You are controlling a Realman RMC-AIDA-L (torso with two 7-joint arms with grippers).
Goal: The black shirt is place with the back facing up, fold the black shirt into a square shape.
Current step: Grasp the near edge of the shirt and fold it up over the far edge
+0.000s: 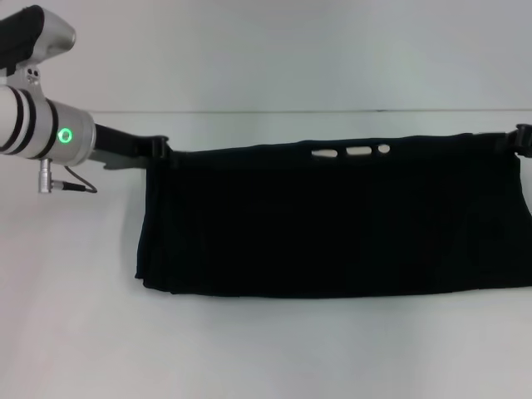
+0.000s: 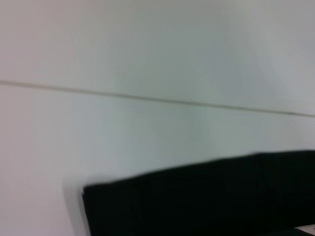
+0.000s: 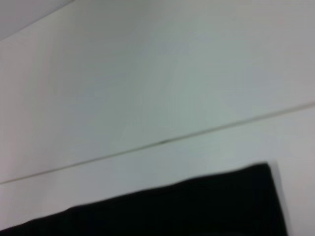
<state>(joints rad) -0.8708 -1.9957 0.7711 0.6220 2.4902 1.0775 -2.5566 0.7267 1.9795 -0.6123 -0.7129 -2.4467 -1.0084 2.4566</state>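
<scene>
**Shirt stretched between 2 arms, mid-fold**

Nearest, bare white desk (image 1: 249,357), smooth and matte. Just beyond, the lower hem of the black shirt (image 1: 332,224), resting on or just above the desk, with soft stacked layers showing at the robot's left lower corner. Held up as 1 wide, taut band, hanging like a curtain from its far edge, spanning most of the head view. Soft, plain, light-swallowing cloth with faint vertical creases; 3 small pale slits near the top edge, seemingly the light backdrop showing through a gap between layers or pale lettering peeking out. Cannot tell which.

At the far corners: left gripper (image 1: 160,150) at the shirt's upper left corner, fingers narrow and pinching cloth; right gripper (image 1: 522,140) at the upper right corner by the frame edge, seemingly gripping as well, though mostly cut off. Both wrist views: only a straight dark cloth edge against white desk and wall.

Judged step: carrying the held edge over to lay 1 fold. To do well: keep both corners level and evenly tensioned, move in step, lower slowly so the hanging edge lands aligned with the one below, release only once flat. Risk: limp fabric bunching or skewing if 1 arm leads.
</scene>
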